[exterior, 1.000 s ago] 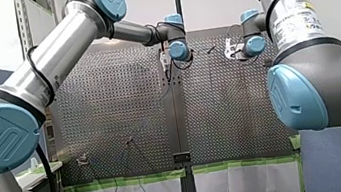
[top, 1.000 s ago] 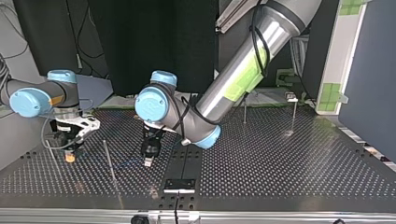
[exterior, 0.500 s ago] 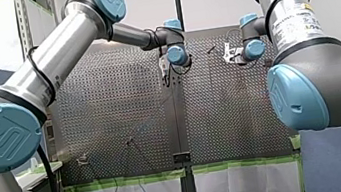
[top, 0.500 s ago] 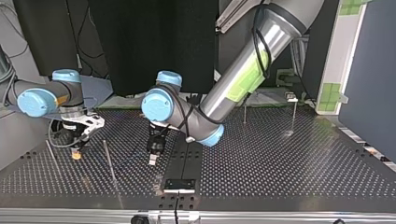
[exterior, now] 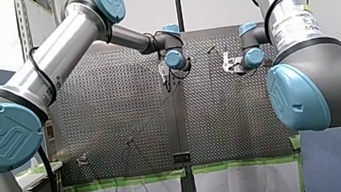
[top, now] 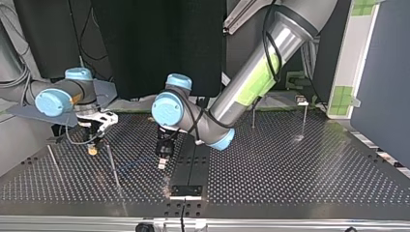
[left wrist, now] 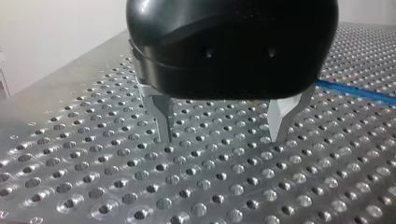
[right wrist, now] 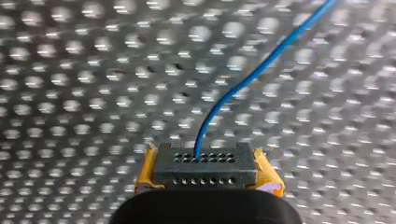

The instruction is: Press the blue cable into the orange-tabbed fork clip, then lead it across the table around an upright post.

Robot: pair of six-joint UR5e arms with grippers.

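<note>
My right gripper (right wrist: 201, 161) is shut on a grey block with holes, and the blue cable (right wrist: 252, 77) runs up from between its yellow pads (right wrist: 145, 172) over the perforated table. In the top view my right gripper (top: 93, 145) hangs low at the left, just left of a thin upright post (top: 112, 164). The cable (top: 135, 163) trails faintly past that post toward my left gripper (top: 162, 162). My left gripper (left wrist: 222, 140) is open just above the plate, its metal fingers (left wrist: 163, 121) holding nothing, with the cable (left wrist: 359, 92) lying off to one side. I cannot make out the orange-tabbed clip.
Another thin post (top: 52, 162) stands at the top view's far left, and two more posts (top: 253, 115) (top: 304, 118) stand at the back right. A black bracket (top: 185, 190) sits on the centre seam near the front edge. A small clip (exterior: 82, 160) shows in the front view.
My right gripper has carried the cable toward the top view's right, closer to the thin post. My left gripper has also shifted slightly right.
</note>
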